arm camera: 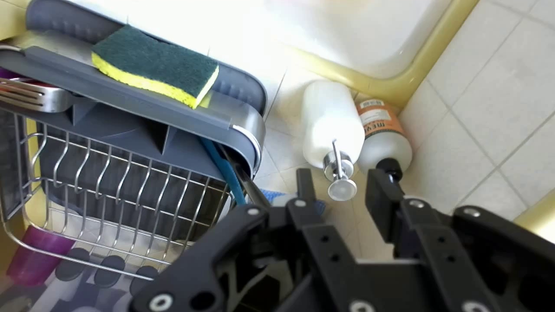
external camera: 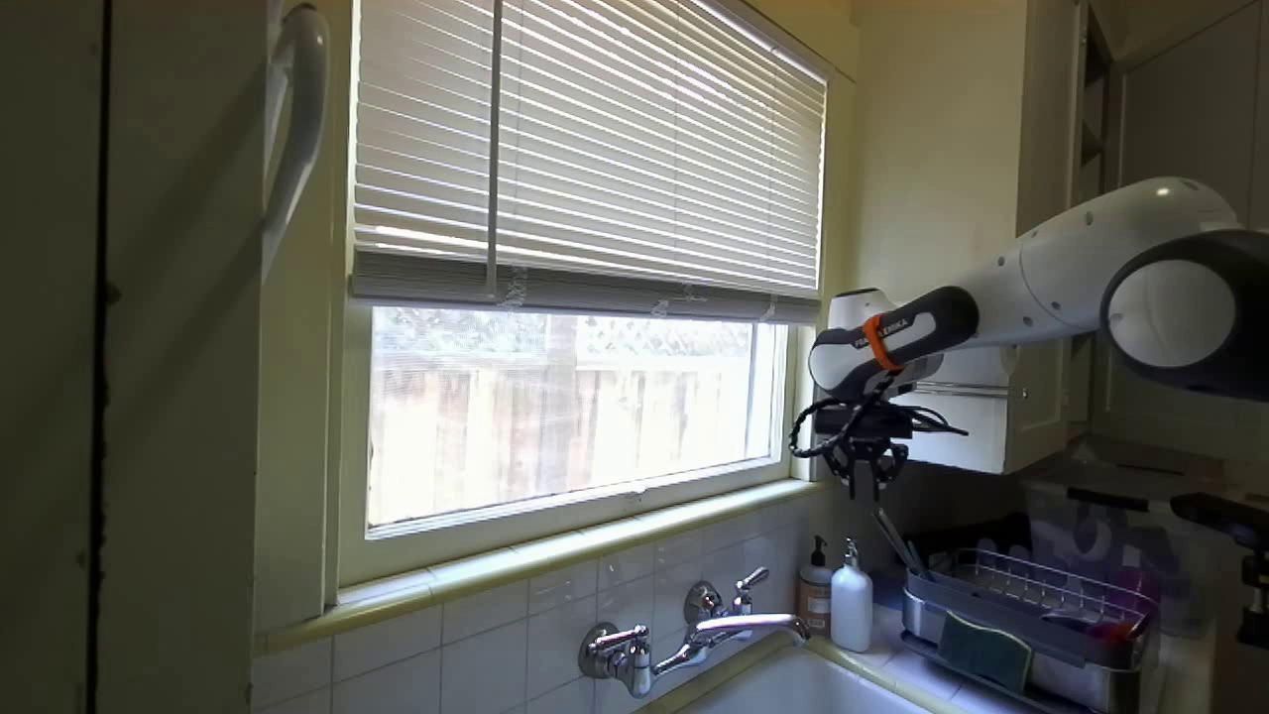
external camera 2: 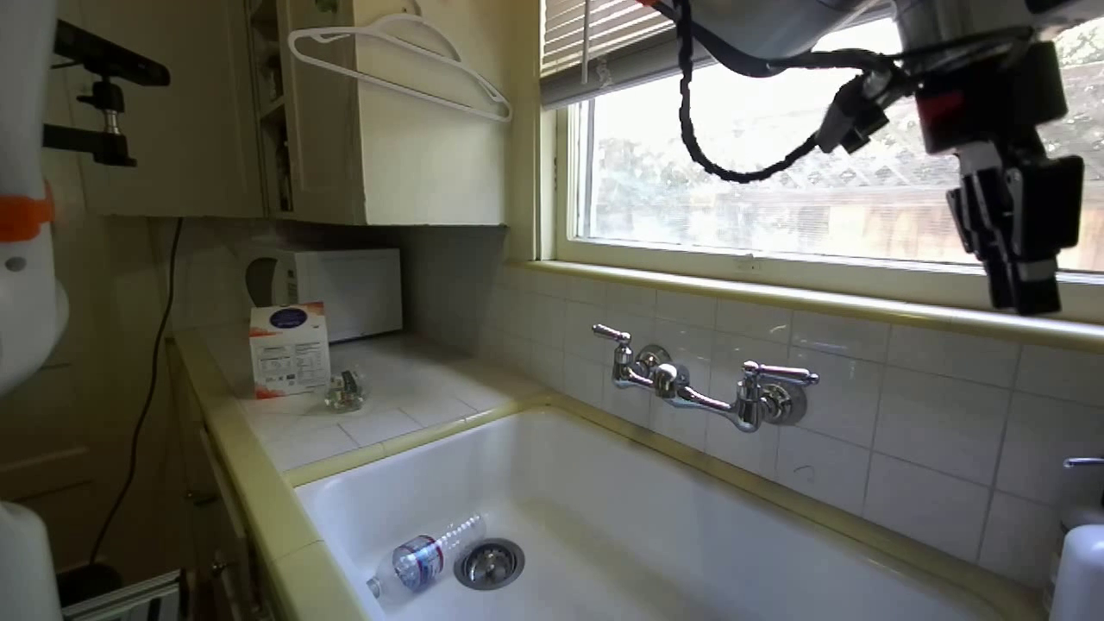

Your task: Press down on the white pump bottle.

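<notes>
The white pump bottle (external camera: 851,607) stands upright on the counter at the sink's corner, beside the faucet (external camera: 729,627). In the wrist view the white pump bottle (arm camera: 331,119) shows its silver pump head, seen from above between my fingertips. In an exterior view only the edge of the white pump bottle (external camera 2: 1080,576) shows at the lower right. My gripper (external camera: 865,494) points down, above the bottle and apart from it. In the wrist view my gripper (arm camera: 340,184) has its fingers apart with nothing held between them. It also shows in an exterior view (external camera 2: 1025,297).
A slimmer bottle with an orange label (arm camera: 382,130) stands against the white pump bottle. A dish rack (external camera: 1031,605) with a sponge (arm camera: 156,60) and upright utensils (arm camera: 230,169) is close by. The sink (external camera 2: 621,517), tiled wall (external camera: 486,645) and window sill (external camera: 595,531) border the area.
</notes>
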You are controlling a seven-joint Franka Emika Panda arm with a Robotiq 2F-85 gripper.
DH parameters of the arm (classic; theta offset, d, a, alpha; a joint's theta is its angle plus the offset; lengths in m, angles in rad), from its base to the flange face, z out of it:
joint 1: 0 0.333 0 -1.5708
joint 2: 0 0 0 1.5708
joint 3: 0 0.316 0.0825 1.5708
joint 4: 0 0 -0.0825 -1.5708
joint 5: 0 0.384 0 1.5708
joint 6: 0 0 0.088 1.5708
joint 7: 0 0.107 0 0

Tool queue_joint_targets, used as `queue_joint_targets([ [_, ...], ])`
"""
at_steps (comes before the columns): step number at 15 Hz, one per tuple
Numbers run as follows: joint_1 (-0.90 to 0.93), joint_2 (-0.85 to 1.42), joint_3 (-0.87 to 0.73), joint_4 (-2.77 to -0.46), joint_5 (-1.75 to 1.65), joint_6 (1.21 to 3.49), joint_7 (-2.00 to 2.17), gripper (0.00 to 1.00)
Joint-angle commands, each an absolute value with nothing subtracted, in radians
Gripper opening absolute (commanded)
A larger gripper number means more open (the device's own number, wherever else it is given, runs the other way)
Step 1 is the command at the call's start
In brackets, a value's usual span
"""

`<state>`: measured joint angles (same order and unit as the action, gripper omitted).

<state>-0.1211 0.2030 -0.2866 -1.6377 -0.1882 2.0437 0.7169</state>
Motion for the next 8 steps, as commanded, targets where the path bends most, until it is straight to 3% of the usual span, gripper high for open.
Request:
queue_joint_targets([
  [1,-0.132,0.058,-0.234,-1.732,-0.151,1.958,0.540,0.69],
  [5,-0.135,-0.049,-0.199,-1.782,-0.091,1.868,0.345,0.99],
  [8,-0.134,-0.106,-0.188,-1.808,-0.039,1.805,0.196,1.00],
])
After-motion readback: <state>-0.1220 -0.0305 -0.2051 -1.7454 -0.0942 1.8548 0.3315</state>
